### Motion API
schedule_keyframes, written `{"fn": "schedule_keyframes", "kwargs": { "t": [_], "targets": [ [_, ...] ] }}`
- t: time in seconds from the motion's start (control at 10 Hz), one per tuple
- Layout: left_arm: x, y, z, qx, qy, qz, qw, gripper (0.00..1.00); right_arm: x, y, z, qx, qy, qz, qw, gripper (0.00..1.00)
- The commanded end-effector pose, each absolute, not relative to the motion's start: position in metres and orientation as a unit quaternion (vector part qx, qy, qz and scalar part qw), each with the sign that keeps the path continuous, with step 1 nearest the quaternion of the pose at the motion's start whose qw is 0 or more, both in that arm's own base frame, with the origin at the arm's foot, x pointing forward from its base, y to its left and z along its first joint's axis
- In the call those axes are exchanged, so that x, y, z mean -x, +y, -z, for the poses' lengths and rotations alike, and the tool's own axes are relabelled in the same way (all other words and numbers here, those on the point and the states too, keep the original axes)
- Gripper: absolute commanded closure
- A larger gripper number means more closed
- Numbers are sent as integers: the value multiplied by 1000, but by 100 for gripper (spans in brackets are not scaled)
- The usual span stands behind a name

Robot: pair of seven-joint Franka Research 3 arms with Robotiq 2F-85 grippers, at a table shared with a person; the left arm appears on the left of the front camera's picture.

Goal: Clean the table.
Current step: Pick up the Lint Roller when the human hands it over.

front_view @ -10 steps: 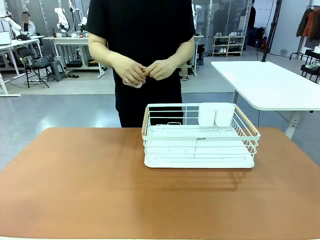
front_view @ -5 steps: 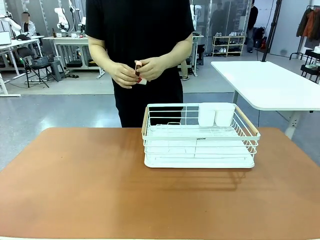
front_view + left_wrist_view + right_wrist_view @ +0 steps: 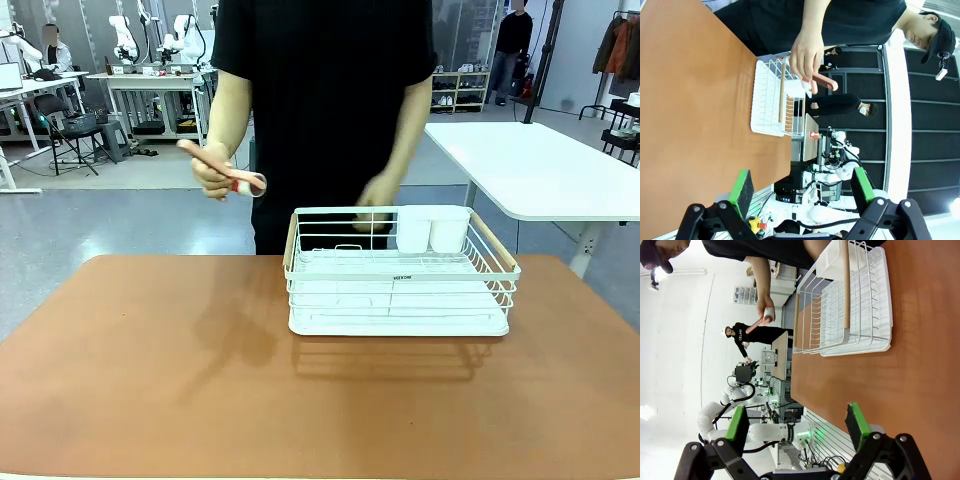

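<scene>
2 grippers are gaping wide, gripping nothing: your left gripper (image 3: 802,186) and right gripper (image 3: 797,422). A white wire rack (image 3: 400,296) is sitting on the smooth reddish-brown table (image 3: 150,380).

Changes I log from my station. Person's hands: clasped together at the waist a second ago, now parted. Entry one, the right hand (image 3: 212,172): swung outward, away from the body, and alone gripping a slim pink-handled item (image 3: 243,184) with a white and red end, which juts out on both sides of the fist. Entry two, the left hand (image 3: 380,190): dropped low, with the far rim of the white wire rack (image 3: 400,212) crossing in front of it. Entry three, torso: shifted toward the left hand's side.
</scene>
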State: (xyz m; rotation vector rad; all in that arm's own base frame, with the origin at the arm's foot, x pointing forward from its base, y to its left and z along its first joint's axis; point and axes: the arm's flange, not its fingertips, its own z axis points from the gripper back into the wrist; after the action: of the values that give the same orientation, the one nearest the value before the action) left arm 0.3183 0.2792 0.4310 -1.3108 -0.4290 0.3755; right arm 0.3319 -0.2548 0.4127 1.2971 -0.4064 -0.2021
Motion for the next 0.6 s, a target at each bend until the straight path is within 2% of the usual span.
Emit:
{"fn": "schedule_keyframes", "kwargs": {
  "t": [0.0, 0.5],
  "targets": [
    [-315, 281, -432, 606, -197, -165, 752, 0, -328, -253, -415, -599, -184, 91, 774, 0],
    [-315, 281, -432, 606, -197, -165, 752, 0, -328, -253, -415, -599, -184, 91, 774, 0]
  ]
}}
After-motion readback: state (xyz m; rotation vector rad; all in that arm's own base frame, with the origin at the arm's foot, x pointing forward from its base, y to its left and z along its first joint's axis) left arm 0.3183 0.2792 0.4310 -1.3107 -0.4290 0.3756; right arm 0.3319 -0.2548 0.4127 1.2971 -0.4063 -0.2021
